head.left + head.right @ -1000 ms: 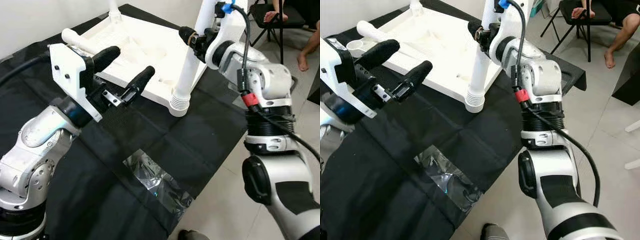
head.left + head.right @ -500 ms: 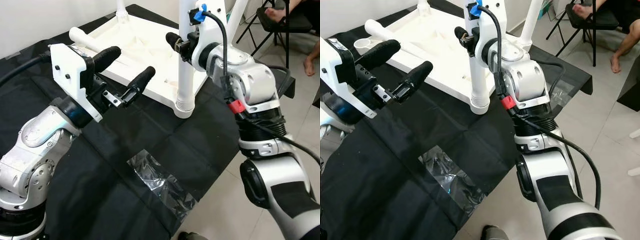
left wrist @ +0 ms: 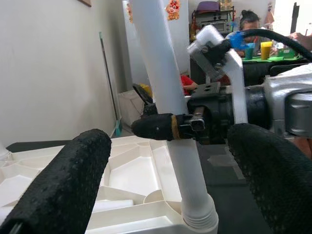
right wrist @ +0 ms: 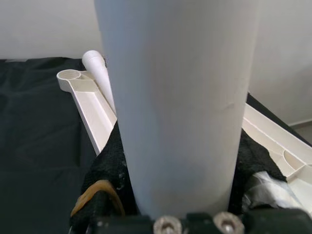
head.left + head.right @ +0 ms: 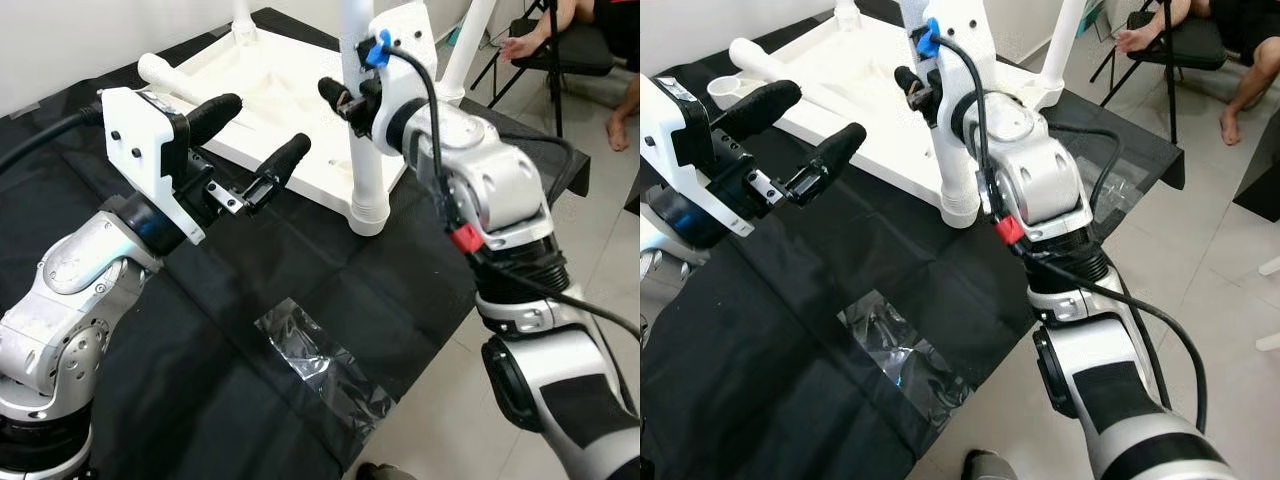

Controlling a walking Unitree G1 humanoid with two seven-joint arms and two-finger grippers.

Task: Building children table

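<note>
The upright white plastic table leg is clamped between the black fingers of the right gripper, its ribbed foot seated at the near corner of the upturned white plastic tabletop. The left gripper is held spread wide and empty above the black cloth.
</note>
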